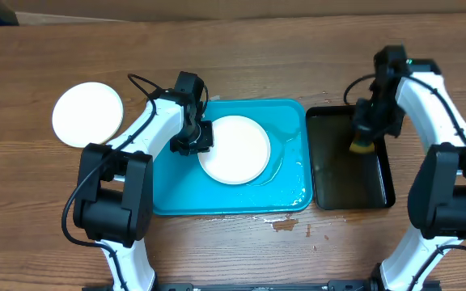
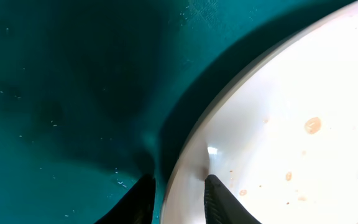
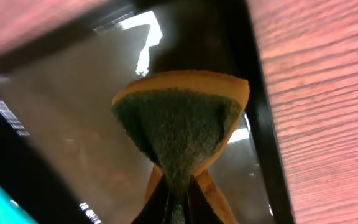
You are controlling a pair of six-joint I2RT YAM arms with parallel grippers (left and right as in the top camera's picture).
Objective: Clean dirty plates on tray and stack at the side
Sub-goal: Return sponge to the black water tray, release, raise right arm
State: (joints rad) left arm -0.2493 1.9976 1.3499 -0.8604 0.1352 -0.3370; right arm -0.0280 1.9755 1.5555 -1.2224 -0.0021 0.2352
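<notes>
In the overhead view a smeared plate (image 1: pixel 235 149) lies mid-tray (image 1: pixel 291 113); the left gripper (image 1: pixel 194 139) sits at its 9 o'clock rim, jaws parted astride the edge, seemingly loose though the wrist view is tight; the right gripper (image 3: pixel 178 199) is clenched on a sponge (image 3: pixel 179 124) over the black tray (image 1: pixel 379 190), well apart at the plate's 3 o'clock; so the left arm is nearer, and the sponge must travel toward 9 o'clock; a second plate (image 1: pixel 87 114) rests on the table at the tray's 10 o'clock.

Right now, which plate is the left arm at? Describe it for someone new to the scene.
Find the turquoise tray mid-table. The white plate lying in it, its left rim straddled by the left gripper, is the one. Unlike the other plate on bare wood further left, it carries small orange-brown spots.
</notes>
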